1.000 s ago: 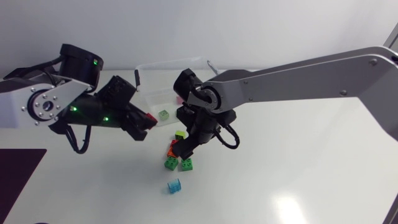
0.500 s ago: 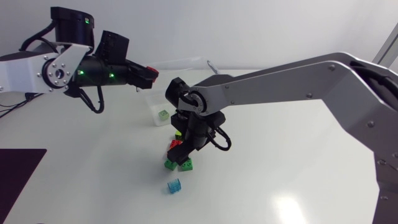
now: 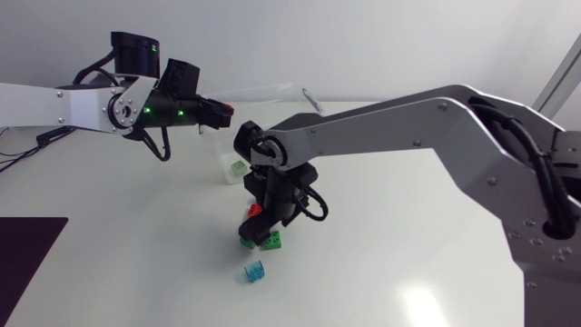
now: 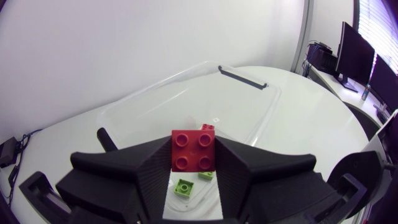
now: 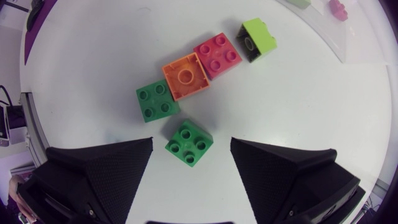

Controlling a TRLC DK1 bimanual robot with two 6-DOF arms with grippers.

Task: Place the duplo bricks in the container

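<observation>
Held brick: a red square plastic duplo brick (image 4: 193,150) with four studs, gripped on two sides by the left gripper (image 4: 194,167), above the container.
Container: a clear plastic box (image 4: 242,112) with a black handle (image 4: 242,78), near the table's far edge. A lime-green brick (image 4: 184,186) and a second green piece (image 4: 205,175) lie inside, under the held brick.
Loose bricks: mid-table, a touching row of green brick (image 5: 157,101), orange brick (image 5: 186,76) and pinkish-red brick (image 5: 217,55), with a lime block (image 5: 257,35) just apart. A dark green brick (image 5: 188,144) sits just beside the row.
Right gripper (image 5: 191,155): released, its fingers spread either side of the dark green brick without touching it.
Stray: a translucent light-blue brick (image 3: 255,272) lies alone, nearer the table's near edge.
Surface: white glossy table (image 3: 408,182) with a patch of glare.
Hard to make out: in the head view the right arm covers most of the row, and the box's clear walls barely show.
</observation>
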